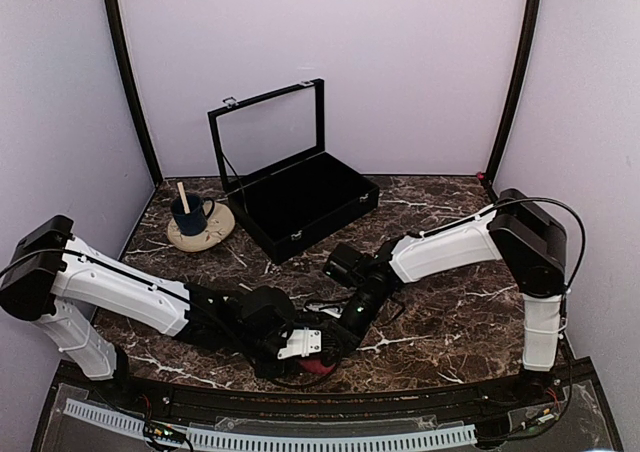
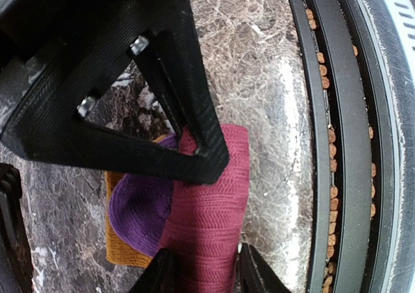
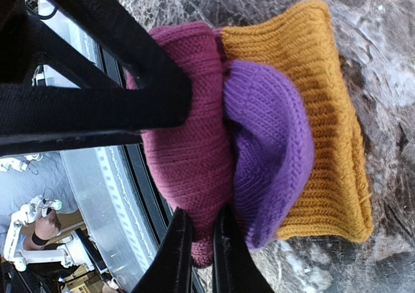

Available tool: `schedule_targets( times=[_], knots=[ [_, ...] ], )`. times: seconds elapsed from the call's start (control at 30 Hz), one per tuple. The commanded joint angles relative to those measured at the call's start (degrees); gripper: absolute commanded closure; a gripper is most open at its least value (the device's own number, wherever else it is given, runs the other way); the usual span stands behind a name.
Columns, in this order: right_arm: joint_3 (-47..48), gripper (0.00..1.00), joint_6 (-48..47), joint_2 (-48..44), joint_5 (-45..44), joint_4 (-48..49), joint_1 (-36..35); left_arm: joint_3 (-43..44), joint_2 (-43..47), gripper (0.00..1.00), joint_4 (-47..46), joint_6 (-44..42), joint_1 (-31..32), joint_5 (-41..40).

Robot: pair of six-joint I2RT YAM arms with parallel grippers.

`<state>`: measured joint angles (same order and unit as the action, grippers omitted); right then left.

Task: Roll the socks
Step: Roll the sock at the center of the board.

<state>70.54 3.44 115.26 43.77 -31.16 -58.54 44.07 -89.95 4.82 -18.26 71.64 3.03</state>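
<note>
Bunched in magenta, purple and mustard on the table (image 1: pixel 450 317) well in front of the black case (image 1: pixel 310 197), with the socks (image 3: pixel 194 163) pinched at a thin magenta fold by the almost closed right jaws and still unclamped between the half-open left jaws.

Left gripper (image 1: pixel 306 350) and right gripper (image 1: pixel 340 338) sit close together at the near edge of the table (image 1: pixel 450 312), a scrap of pink sock (image 1: pixel 320 366) showing just beneath them. Well beyond both stands a black case (image 1: pixel 310 197), lid raised. A blue cup (image 1: pixel 188 213) on a saucer (image 1: pixel 208 234) stands beyond and left of the left gripper.
</note>
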Motion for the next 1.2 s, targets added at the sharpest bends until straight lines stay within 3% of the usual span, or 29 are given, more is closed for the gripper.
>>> schedule_targets(
  times=[0.0, 0.37, 0.7, 0.9, 1.1, 1.17],
  knots=[
    [-0.01, 1.00, -0.89, 2.16, -1.84, -2.55, 0.18, 1.37, -1.12, 0.63, 1.94, -1.86, 0.26, -1.68],
    [1.58, 1.00, -2.00, 3.36, -1.53, -4.31, 0.44, 3.34, -5.47, 0.67, 4.50, -2.49, 0.24, -1.02],
    [2.49, 0.99, -2.17, 3.85, -1.65, -5.53, 1.23, 5.53, -8.81, 0.94, 8.06, -1.89, 0.17, 1.46],
    [1.73, 0.84, -1.84, 2.97, -1.68, -4.92, 1.87, 7.01, -10.02, 0.98, 10.37, 0.15, -1.16, 4.32],
    [-2.95, 0.72, 1.89, -0.29, 1.21, 1.07, 3.65, 8.18, -10.27, 0.99, 12.64, 2.25, -4.87, 9.63],
    [-4.13, 0.64, 3.30, -1.23, 2.42, 3.52, 4.35, 8.68, -10.56, 0.99, 13.49, 2.41, -5.69, 11.12]
  ],
)
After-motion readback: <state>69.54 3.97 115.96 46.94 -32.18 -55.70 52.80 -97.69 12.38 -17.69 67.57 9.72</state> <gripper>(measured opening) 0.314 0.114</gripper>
